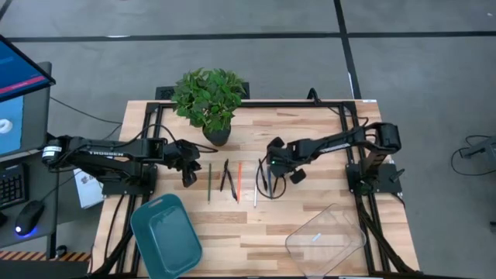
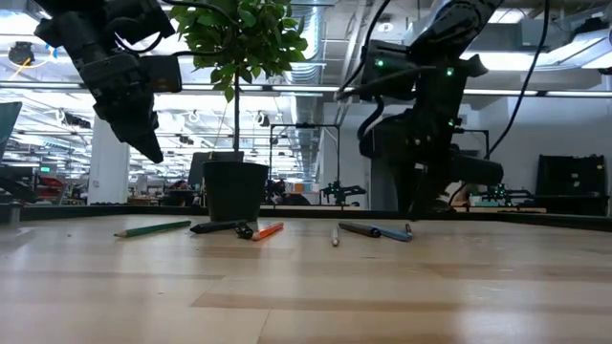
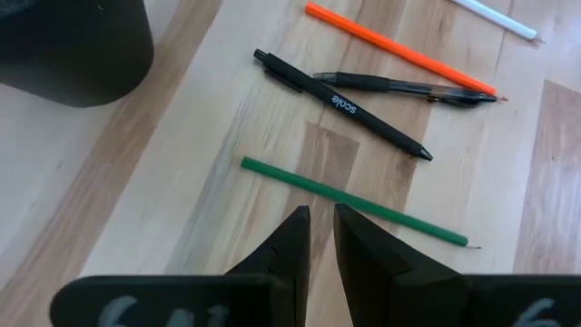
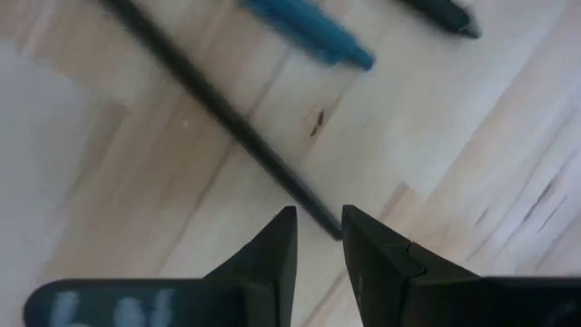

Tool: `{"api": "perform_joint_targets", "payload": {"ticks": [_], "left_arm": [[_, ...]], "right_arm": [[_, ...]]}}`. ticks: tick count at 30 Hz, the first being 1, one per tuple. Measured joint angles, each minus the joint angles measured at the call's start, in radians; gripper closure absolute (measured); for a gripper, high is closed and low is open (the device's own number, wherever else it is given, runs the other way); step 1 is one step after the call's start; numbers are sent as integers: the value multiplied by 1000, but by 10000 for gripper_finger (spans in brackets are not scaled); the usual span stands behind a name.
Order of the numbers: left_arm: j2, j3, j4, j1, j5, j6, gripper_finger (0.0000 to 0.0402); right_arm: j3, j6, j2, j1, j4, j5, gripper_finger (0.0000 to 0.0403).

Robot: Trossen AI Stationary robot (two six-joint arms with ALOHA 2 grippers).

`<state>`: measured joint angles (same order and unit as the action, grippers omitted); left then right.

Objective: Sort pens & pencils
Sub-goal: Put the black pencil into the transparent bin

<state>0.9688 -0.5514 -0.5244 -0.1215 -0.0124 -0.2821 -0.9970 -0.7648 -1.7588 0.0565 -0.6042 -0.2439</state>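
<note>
Green pencil (image 3: pixel 354 202) sits just ahead of the left gripper (image 3: pixel 320 227); fingers nearly together, empty; I'd widen them, straddle mid-shaft, then drop.

light: bright, even overhead | shadows: soft | blur: right wrist view, close pens (image 4: pixel 309 32)

- A robotics lab in an open industrial hall.
- Two arms (image 1: pixel 116 151) are bolted to a wooden desk (image 1: pixel 310 209) on a black frame.
- A monitor (image 1: pixel 19 97), keyboard (image 1: pixel 9 186) and mouse (image 1: pixel 29 217) stand beside it.
- The grey concrete floor (image 1: pixel 418 70) is marked with lines.
- Exposed ceiling ducts (image 2: pixel 325 38), strip lights and more rigs (image 2: pixel 335 191) show behind.
</note>
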Motion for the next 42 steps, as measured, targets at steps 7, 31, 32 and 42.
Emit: {"api": "perform_joint_targets", "payload": {"ticks": [7, 31, 32, 42], "left_arm": [[0, 0, 0, 0, -1, 0, 358], [0, 0, 0, 0, 0, -14, 358], [0, 0, 0, 0, 0, -14, 358], [0, 0, 1, 0, 34, 21, 358]], "right_arm": [[-36, -78, -30, -35, -43, -78, 290], [-79, -133, -30, -117, -83, -80, 290], [-79, -144, -30, -117, -82, -80, 290], [-79, -154, -30, -117, -74, -79, 290]]}}
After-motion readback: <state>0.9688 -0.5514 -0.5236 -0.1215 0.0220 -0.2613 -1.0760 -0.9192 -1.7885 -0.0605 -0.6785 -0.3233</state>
